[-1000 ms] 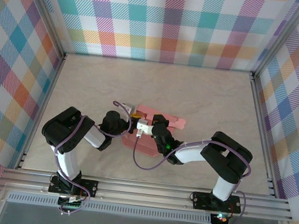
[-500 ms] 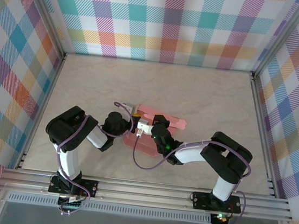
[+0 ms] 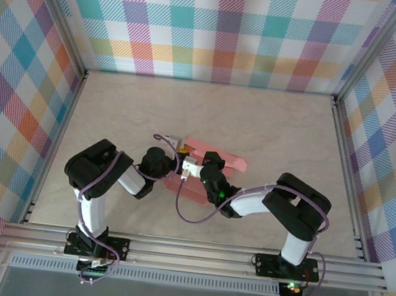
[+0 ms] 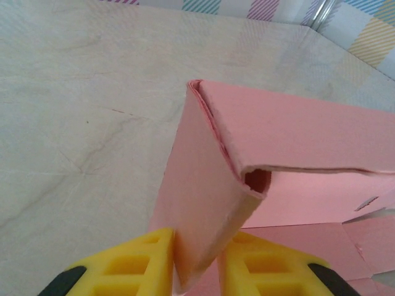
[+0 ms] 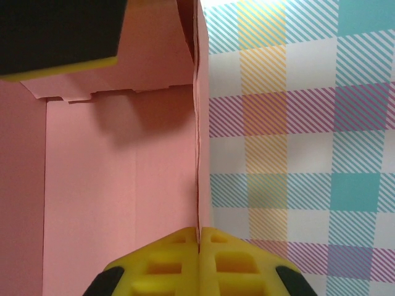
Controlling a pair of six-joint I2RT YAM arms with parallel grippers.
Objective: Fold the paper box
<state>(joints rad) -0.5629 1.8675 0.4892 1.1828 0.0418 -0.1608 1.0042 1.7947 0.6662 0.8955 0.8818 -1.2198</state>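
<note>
You've nudged the left gripper (image 4: 196, 262) toward the paper box (image 4: 296, 142); its jaws stand part open around a raised wall and the right gripper's (image 5: 199, 239) pinch one, mid-fold.

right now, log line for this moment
left gripper: part open around paper box wall | right gripper: shut on paper box | state: partly folded, on table

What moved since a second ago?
The left arm swung its elbow a little to the right, toward the salmon-pink thin card paper box, and its wrist nudged closer. Only the right jaws stay pinched on the card, the left are still part open, and the box lies where it was.
</note>
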